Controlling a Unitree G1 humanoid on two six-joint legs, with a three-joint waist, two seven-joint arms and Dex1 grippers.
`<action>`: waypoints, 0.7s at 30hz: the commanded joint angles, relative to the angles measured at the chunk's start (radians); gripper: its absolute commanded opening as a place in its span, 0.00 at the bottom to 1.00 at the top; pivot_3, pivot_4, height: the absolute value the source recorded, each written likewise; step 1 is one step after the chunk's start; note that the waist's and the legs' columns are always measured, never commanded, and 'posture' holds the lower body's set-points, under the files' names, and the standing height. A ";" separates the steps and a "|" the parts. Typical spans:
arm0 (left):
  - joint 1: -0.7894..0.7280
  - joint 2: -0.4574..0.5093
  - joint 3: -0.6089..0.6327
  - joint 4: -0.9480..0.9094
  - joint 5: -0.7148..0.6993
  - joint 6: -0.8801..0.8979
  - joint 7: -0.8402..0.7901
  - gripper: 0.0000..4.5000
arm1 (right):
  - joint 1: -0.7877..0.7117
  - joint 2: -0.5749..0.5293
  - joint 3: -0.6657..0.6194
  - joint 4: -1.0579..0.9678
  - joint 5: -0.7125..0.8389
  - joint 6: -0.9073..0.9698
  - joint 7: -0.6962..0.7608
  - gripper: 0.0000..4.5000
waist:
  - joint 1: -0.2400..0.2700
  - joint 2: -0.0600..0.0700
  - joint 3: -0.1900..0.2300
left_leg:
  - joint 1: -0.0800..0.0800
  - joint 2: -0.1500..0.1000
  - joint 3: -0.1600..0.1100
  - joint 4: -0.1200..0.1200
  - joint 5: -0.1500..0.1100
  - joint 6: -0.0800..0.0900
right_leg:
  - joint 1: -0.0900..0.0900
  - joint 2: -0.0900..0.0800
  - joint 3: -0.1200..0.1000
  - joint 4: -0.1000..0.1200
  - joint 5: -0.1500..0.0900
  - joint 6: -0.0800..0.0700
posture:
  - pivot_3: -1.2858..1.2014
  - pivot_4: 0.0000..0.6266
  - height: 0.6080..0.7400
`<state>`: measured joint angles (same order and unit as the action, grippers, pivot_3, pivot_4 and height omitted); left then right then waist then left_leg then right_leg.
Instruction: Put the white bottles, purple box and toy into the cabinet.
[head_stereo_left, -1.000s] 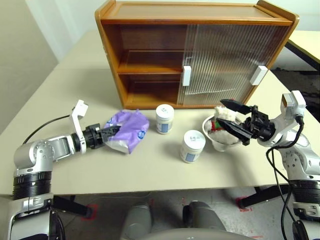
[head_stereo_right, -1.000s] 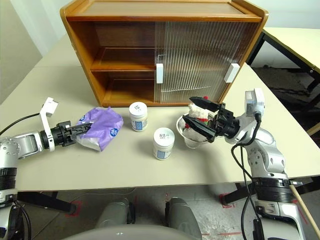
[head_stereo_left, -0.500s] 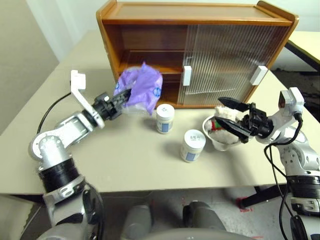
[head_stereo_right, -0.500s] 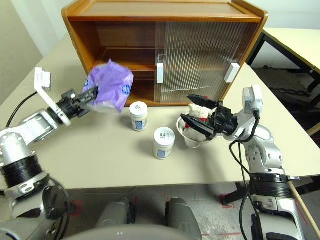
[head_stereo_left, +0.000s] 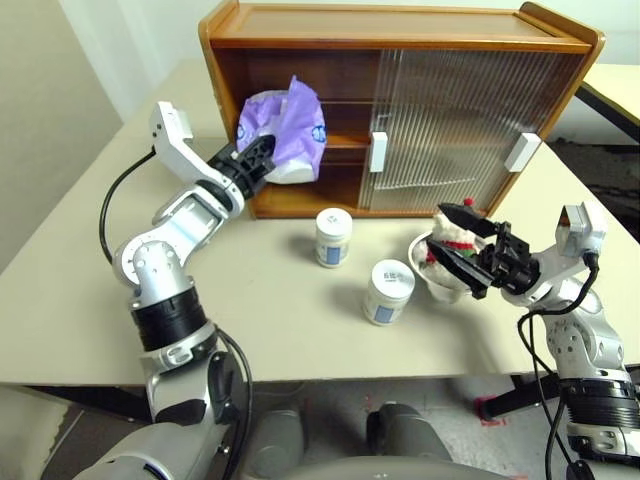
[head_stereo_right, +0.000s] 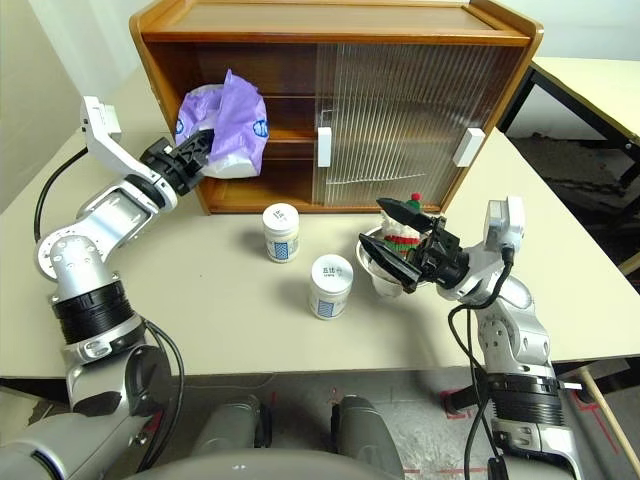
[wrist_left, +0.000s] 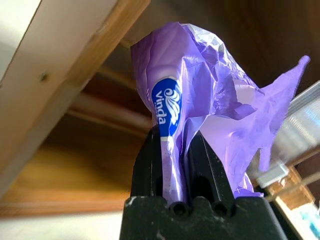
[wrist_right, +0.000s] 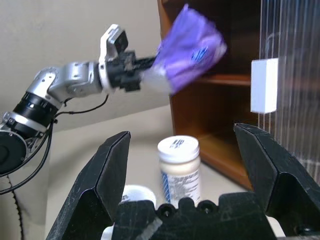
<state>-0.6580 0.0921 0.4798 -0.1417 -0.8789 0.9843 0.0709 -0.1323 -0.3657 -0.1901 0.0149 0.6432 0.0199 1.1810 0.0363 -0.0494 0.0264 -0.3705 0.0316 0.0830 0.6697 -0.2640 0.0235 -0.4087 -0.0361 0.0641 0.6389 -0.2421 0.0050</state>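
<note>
Left gripper (head_stereo_left: 262, 158): pinching the purple box (head_stereo_left: 285, 132) — lifting it at the cabinet (head_stereo_left: 400, 100) opening.
Right gripper (head_stereo_left: 458, 240): gaping wide beside the toy (head_stereo_left: 452, 236).

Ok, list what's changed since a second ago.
The left gripper, shut on the purple box throughout, lifted it off the table up to the cabinet's open left side. The right gripper stayed open by the toy; both white bottles stayed put.

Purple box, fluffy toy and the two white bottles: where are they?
purple box (head_stereo_left: 290, 130), left eye view, on its crinkly purple wrapper.
toy (head_stereo_right: 400, 238), right eye view, on its white fluffy body in the bowl.
white bottles (head_stereo_left: 333, 238) (head_stereo_left: 387, 293), left eye view, on each bottle's side.
</note>
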 joint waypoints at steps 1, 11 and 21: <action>-0.056 -0.015 -0.022 0.062 0.030 -0.066 0.026 0.05 | 0.004 0.009 0.023 -0.034 -0.009 -0.011 -0.015 1.00 | -0.001 0.000 0.000 | 0.000 0.000 0.000 0.000 0.000 0.000 | 0.000 0.000 0.000 0.000 0.000 0.000 | 0.56 0.00 1.00; -0.204 0.014 -0.060 0.329 0.117 -0.216 -0.021 0.05 | 0.009 0.010 0.059 -0.082 -0.024 -0.001 -0.062 1.00 | -0.007 0.000 0.000 | -0.001 -0.001 -0.002 0.003 0.000 0.000 | 0.001 0.002 0.000 -0.001 -0.002 0.003 | 0.54 0.00 1.00; -0.242 0.004 -0.047 0.386 0.104 -0.251 -0.038 0.62 | 0.028 -0.013 0.066 -0.108 -0.019 0.010 -0.076 1.00 | -0.025 0.000 0.000 | -0.002 0.000 -0.004 0.005 0.000 0.000 | 0.001 0.002 -0.001 -0.001 -0.002 0.004 | 0.54 0.00 1.00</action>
<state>-0.8887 0.0970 0.4311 0.2511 -0.7697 0.7419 0.0364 -0.1078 -0.3679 -0.1316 -0.0780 0.6254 0.0218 1.1081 0.0116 -0.0495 0.0265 -0.3725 0.0313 0.0793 0.6741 -0.2638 0.0237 -0.4078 -0.0342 0.0628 0.6381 -0.2443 0.0087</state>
